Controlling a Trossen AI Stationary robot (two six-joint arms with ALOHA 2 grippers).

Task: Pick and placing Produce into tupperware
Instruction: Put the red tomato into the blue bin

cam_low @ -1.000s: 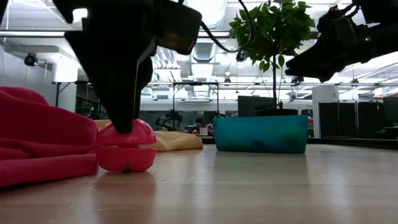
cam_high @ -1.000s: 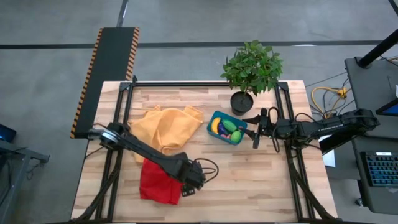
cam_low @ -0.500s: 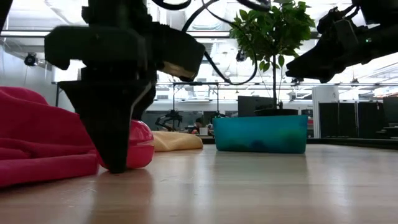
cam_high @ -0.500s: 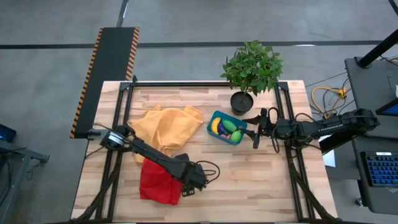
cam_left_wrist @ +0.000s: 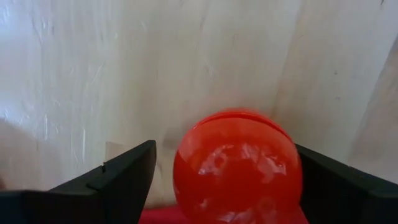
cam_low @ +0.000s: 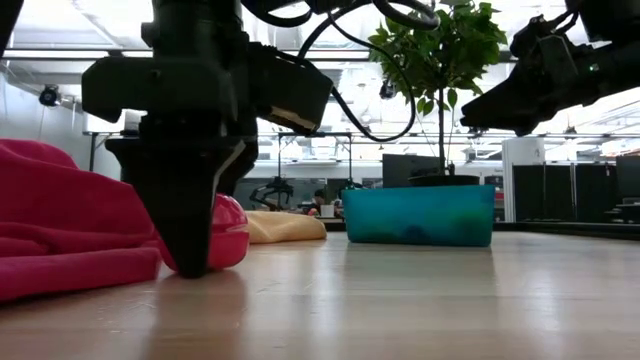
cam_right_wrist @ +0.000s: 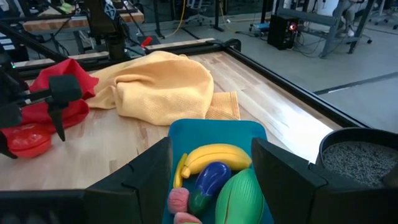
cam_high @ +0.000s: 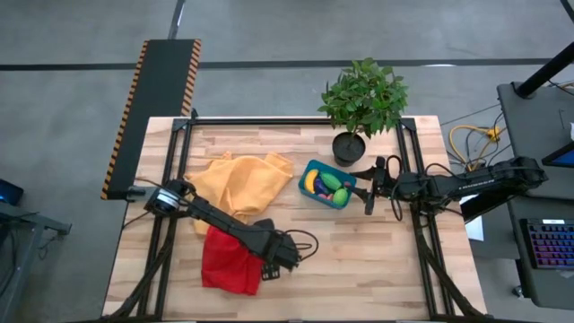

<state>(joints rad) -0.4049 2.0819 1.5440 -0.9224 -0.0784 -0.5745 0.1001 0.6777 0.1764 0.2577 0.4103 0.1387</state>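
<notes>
The left gripper (cam_low: 190, 255) is pointed straight down at the table beside the red cloth (cam_high: 226, 262), its fingers spread wide on either side of the red round piece (cam_left_wrist: 237, 167), not clamped on it. Farther back, the tupperware (cam_high: 309, 170) is seen holding banana (cam_right_wrist: 214, 155) and other produce. The right gripper (cam_high: 369, 187) is held level just beside it, jaws partly open, empty.

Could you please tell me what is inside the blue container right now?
The blue container holds a yellow banana, a purple piece, a green oval and pink bits; anything underneath is covered.

Red round piece (cam_left_wrist: 236, 167) outside filled tupperware (cam_right_wrist: 211, 134)
</notes>
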